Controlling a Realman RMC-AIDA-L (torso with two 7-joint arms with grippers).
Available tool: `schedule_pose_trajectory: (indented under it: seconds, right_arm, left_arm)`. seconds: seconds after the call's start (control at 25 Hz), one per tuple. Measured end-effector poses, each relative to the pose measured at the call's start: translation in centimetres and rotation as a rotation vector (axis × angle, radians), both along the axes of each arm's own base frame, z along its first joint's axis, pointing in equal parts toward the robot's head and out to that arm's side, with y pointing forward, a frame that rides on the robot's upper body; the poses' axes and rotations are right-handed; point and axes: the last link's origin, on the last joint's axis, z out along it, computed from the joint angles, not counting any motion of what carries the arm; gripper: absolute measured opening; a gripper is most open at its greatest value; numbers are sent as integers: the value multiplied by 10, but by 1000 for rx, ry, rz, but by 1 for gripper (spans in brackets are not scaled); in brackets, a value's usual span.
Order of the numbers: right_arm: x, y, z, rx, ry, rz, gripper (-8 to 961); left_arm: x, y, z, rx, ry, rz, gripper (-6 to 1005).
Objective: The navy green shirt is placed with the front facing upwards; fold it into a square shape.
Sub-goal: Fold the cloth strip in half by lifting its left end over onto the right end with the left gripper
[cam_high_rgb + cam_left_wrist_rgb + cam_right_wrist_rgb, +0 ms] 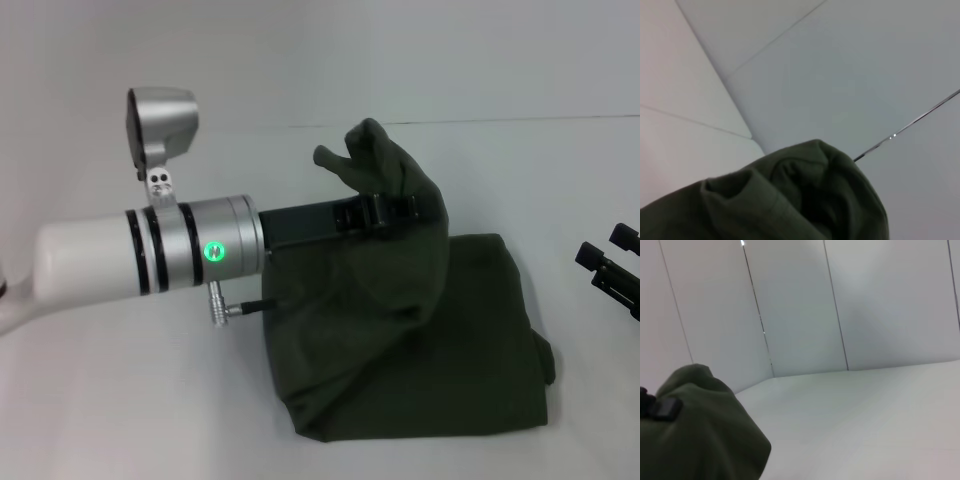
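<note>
1. Large dark olive-green cotton shirt, partly folded, plain side up, lying on a white tabletop (right of centre in the head view).
2. Left gripper, black, raised above the table, closed on a bunched fold of the shirt lifted over the rest.
3. Right gripper, black, low at the table's right edge, just beside the shirt; fingers partly open.

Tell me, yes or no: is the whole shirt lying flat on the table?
No: in the head view the left gripper holds part of the navy green shirt lifted above the table.
</note>
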Motion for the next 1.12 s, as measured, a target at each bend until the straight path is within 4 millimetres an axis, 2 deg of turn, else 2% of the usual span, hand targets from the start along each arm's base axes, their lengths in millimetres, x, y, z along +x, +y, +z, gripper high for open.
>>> schedule_pose_trajectory:
  seconds: [0.4,1.0,1.12]
  right_arm:
    - [1,1,1,7,-6,-6,659]
    - [0,6,3,19,-9,-7,660]
    - [-1,7,4,21,-12,-4,659]
  left_arm:
    - [5,-8,-23,-31,5,-9,174]
    - [2,-19,-36,-80,4,15,190]
    - [1,-21,-37,-92,-3,15,242]
